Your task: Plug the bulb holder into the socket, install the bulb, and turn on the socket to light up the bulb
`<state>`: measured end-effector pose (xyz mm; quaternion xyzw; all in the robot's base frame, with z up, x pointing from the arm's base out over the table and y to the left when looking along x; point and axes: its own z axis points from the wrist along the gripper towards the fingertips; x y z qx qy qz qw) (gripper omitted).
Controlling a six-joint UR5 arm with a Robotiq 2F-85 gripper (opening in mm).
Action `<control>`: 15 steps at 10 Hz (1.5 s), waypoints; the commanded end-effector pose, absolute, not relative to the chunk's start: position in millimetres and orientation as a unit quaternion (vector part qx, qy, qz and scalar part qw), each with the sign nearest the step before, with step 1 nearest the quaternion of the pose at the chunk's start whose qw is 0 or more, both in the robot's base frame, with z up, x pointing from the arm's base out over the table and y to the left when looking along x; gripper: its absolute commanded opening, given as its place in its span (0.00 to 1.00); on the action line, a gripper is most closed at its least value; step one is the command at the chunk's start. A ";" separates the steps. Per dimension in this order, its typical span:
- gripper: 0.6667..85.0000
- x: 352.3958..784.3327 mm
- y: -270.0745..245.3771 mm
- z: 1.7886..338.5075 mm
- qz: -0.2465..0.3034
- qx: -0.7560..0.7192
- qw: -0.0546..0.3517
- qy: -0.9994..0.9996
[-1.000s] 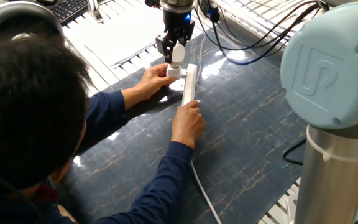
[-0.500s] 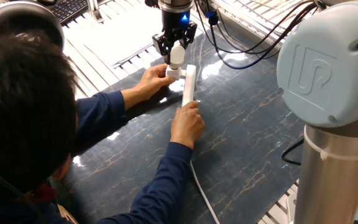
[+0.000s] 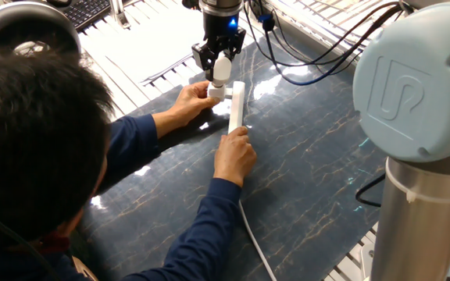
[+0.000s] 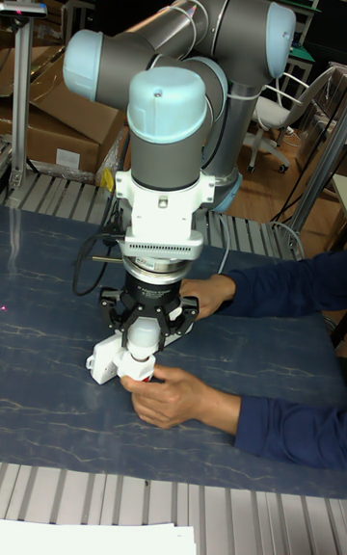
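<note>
The dark marbled table [image 3: 311, 179] spans most of the fixed view, with the pale blue and grey UR5 arm [image 4: 173, 102] rising over it and filling the upper half of the tall fixed view. A person in a dark blue long-sleeved top [image 3: 170, 234] leans in from the near left, both arms reaching to the work spot. The socket [image 3: 237, 104] is held up on its edge, its white cord [image 3: 255, 242] trailing toward the near edge. One hand [image 3: 235, 154] holds the near end of the socket, while the other hand [image 3: 194, 100] steadies the bulb holder [image 3: 216, 91], which sits just beside the far end of the strip, touching it. The gripper [image 3: 220, 59] points straight down above the holder, its jaws closed narrowly around the bulb [image 3: 221, 69], dome upward between the fingers. The bulb's neck sits just at the holder's top; whether it is seated in the threads cannot be told. In the tall fixed view the bulb [image 4: 143, 339] hangs directly over the holder [image 4: 108, 358].
</note>
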<state>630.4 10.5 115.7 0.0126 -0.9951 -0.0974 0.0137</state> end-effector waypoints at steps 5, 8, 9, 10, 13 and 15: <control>0.89 637.3 5.3 119.0 -0.087 0.045 -0.005 -0.995; 0.92 636.1 7.3 118.9 -0.089 0.059 -0.002 -0.994; 0.92 638.7 2.4 117.9 -0.077 0.085 -0.009 -0.993; 0.92 639.5 -4.1 118.6 -0.062 0.117 -0.012 -0.991; 0.92 641.5 -19.0 126.6 -0.019 0.209 -0.021 -0.977; 0.92 637.5 -12.4 130.4 -0.007 0.249 -0.023 -0.968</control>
